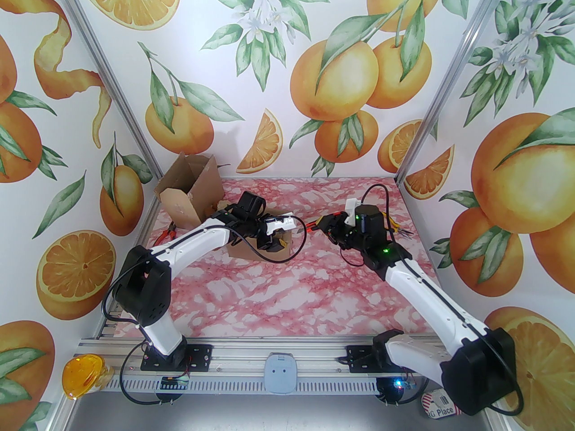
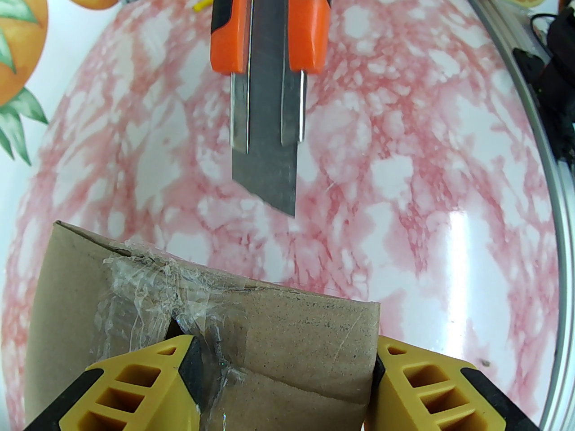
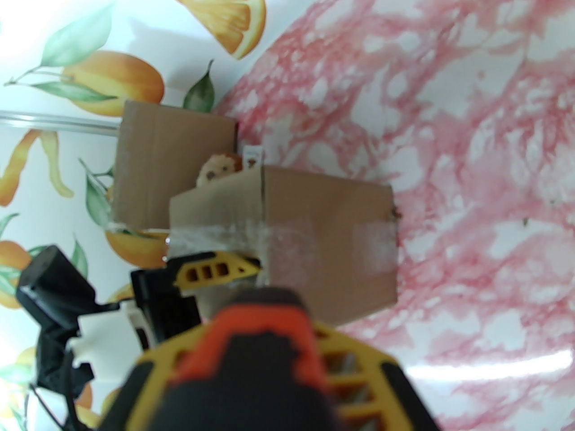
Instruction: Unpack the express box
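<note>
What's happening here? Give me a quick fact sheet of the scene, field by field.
Left gripper: clamped across one end of the taped box
Right gripper: shut on an orange utility knife
Blade: extended, aimed at the box, not touching it
Behind: an opened box, flaps up
Surface: pink marbled table

"Place" on red-white label (image 1: 438, 407), bottom-right
</note>
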You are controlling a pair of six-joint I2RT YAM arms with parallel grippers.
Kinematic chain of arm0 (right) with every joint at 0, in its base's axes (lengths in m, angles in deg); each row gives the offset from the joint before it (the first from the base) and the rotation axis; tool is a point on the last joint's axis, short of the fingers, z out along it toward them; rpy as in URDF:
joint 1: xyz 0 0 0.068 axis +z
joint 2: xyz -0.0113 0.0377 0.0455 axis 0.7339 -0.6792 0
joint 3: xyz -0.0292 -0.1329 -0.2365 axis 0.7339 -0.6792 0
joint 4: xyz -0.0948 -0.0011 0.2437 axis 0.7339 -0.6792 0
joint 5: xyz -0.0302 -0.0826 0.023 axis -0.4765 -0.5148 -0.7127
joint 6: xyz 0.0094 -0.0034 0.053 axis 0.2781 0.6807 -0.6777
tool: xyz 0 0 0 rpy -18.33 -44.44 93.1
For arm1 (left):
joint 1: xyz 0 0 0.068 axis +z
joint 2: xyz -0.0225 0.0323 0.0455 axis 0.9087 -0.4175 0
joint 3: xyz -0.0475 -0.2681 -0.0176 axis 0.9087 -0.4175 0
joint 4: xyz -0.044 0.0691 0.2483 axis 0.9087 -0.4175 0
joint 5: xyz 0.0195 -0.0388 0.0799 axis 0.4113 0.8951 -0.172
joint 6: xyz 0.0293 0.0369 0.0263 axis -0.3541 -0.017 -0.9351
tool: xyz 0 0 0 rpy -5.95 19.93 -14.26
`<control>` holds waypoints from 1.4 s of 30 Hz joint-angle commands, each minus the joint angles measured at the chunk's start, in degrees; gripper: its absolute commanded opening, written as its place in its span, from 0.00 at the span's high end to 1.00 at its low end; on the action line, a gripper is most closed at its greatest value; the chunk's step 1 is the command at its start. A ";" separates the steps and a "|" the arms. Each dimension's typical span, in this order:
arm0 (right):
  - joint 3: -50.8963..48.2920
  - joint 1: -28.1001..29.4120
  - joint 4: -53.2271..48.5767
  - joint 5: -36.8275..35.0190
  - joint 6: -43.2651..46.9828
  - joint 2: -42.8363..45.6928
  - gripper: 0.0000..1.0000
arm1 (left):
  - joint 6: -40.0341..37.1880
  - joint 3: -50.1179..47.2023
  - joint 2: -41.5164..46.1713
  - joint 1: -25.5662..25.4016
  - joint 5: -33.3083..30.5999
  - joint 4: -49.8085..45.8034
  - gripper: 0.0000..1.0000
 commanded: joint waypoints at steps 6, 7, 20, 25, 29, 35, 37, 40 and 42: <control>6.60 3.01 2.70 -7.13 3.15 -3.71 1.00 | 5.11 -0.17 1.13 -0.33 -3.29 -2.43 0.40; 7.34 3.29 2.52 -7.23 3.53 -4.44 1.00 | 5.46 -0.25 1.13 -0.44 -3.40 -2.39 0.40; 14.43 7.23 -3.16 -13.00 10.86 -11.80 1.00 | 8.21 -0.90 1.79 -0.91 -4.39 -1.18 0.40; 15.52 7.65 -6.01 -15.25 13.23 -12.26 1.00 | 8.38 -1.02 3.35 -0.87 -5.02 -0.86 0.33; 16.01 7.91 -7.42 -16.90 14.35 -11.73 1.00 | 7.86 -1.11 4.43 -0.83 -5.12 -0.32 0.29; 16.84 8.29 -8.18 -16.73 15.00 -12.77 1.00 | 6.33 -1.13 4.30 -0.77 -3.99 -0.64 0.26; 16.64 8.53 -7.85 -16.73 14.87 -13.04 1.00 | 6.13 -1.22 4.10 -0.79 -4.05 -0.68 0.26; 15.90 8.53 -5.91 -16.29 14.14 -12.84 1.00 | 4.60 -1.52 3.78 -0.78 -4.30 -1.37 0.26; 15.20 8.53 -4.02 -16.44 13.64 -12.14 1.00 | 3.65 -1.48 3.60 -0.85 -4.44 -2.14 0.26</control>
